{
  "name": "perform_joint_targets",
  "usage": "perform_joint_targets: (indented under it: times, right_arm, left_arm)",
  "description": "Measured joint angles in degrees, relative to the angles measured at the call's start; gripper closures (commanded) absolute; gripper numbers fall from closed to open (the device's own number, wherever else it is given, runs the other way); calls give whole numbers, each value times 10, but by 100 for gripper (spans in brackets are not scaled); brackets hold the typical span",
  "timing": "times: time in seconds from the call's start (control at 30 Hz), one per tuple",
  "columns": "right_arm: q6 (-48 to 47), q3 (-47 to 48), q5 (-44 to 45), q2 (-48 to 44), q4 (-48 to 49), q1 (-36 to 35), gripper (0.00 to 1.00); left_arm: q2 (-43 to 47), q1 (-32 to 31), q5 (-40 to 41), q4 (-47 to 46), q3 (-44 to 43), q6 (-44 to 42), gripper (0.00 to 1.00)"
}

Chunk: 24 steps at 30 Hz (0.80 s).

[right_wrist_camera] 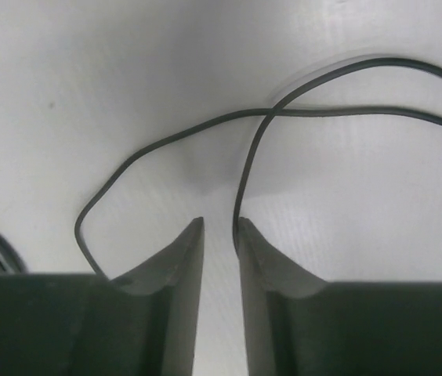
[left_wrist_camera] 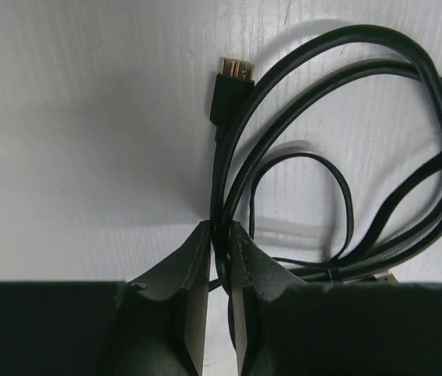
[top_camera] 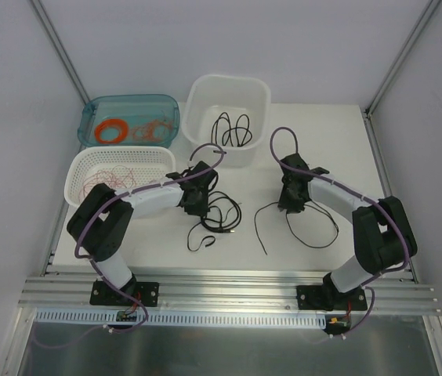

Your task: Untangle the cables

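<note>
Where both arms reach, black cables lie loose on the table, between the two grippers and just under them. Only the left wrist view shows a gold plug on one cable end, just past the fingertips. It also shows the left gripper pinched on black strands that run between its fingers. Only the right wrist view shows the right gripper with its fingers apart. A thin cable runs along the inside of one finger, not squeezed, and two strands cross just ahead.

Only the top view shows both arms at once. Each is bent at the elbow, its forearm reaches toward the middle, and its gripper points down at the table.

Past the grippers stand three containers. One is a white tub holding more black cables. One is a blue bin with an orange ring. One is a basket of thin red wires.
</note>
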State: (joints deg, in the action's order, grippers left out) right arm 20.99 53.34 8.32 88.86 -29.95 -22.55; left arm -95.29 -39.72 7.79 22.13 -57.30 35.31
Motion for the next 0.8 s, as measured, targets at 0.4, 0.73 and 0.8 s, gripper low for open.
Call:
perform_joint_targets:
  times: [0.4,0.73,0.8]
  right_arm:
    - [11,38,-1,35,11,-95,15]
    - [48,79,16,95,0,-138,10]
    - [58,89,23,108,-3,-141,10]
  left_arm:
    - [42,0,-7,-17,5,13,24]
    - [224,6,-3,-11,10,-7,1]
    - [250,12,-1,-5,11,-18,1]
